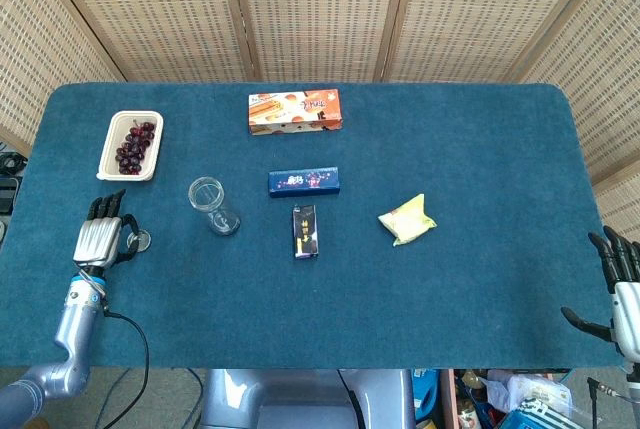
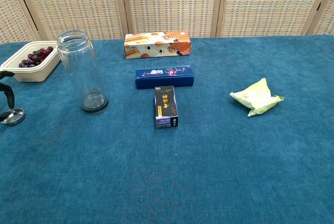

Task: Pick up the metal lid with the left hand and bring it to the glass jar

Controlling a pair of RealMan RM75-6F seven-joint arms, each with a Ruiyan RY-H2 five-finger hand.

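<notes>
On the surface (image 1: 480,149), a glass jar (image 2: 82,72) stands upright at left. A metal lid (image 2: 12,116) lies further left, just beside the left hand (image 1: 100,239). Behind them sits a tray (image 1: 108,144) holding cherries (image 1: 135,147). At centre, three boxes line up front to back: small box (image 2: 165,107), long box (image 2: 164,77), snack box (image 2: 156,44). A packet (image 2: 255,96) lies to the right.

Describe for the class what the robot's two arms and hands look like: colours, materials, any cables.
The left hand has a shiny silver metal back and black fingers, on a slim silver-grey forearm with a black cable looping from the wrist. The right hand, partly cut off at the frame edge, shows the same black fingers and pale silver body. No markings are legible.
</notes>
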